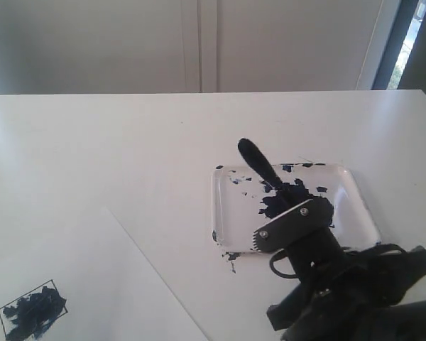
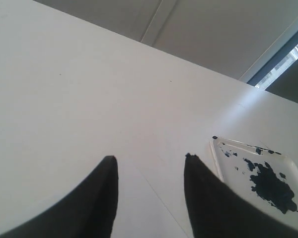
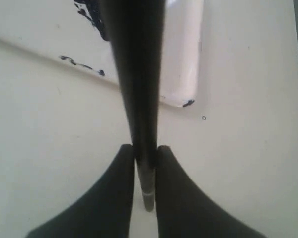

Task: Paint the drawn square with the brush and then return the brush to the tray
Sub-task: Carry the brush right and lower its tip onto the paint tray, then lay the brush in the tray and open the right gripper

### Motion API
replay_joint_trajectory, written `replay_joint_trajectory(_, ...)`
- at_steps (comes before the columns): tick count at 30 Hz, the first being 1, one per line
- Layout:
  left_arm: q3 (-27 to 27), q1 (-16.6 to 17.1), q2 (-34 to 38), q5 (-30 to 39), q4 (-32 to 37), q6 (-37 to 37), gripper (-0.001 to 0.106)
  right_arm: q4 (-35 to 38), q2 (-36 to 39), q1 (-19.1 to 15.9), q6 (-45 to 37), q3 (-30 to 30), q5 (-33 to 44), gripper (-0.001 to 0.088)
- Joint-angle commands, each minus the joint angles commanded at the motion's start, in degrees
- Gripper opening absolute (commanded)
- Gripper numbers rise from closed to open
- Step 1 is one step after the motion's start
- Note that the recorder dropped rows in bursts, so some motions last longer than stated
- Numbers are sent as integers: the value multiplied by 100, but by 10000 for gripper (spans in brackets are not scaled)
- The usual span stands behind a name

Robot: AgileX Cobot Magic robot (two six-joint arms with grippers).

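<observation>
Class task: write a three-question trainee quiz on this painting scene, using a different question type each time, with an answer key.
1. True or false: the drawn square is daubed with dark paint.
2. Fill the gap: the left pincer is ____ and holds nothing.
3. Which holds the brush? A: the left pincer. B: the right pincer. C: nothing, it lies loose.

Key: 1 true; 2 open; 3 B.

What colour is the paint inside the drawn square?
Dark blue-black, in patchy daubs filling most of the drawn square; the exterior view shows it best.
</observation>
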Motion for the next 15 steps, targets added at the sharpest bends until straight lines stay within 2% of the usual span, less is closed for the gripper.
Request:
replay_joint_trajectory(5,0,0,-40,130,0,0,479,-112,62,-42,278,250,-209,0)
replay_joint_trajectory(11,0,0,-132,163,0,0,479,-254,140,-448,512,380,-656,0)
replay_joint_trajectory(15,0,0,-132,208,0,27,479,-355,140,-452,537,380,-1011,0)
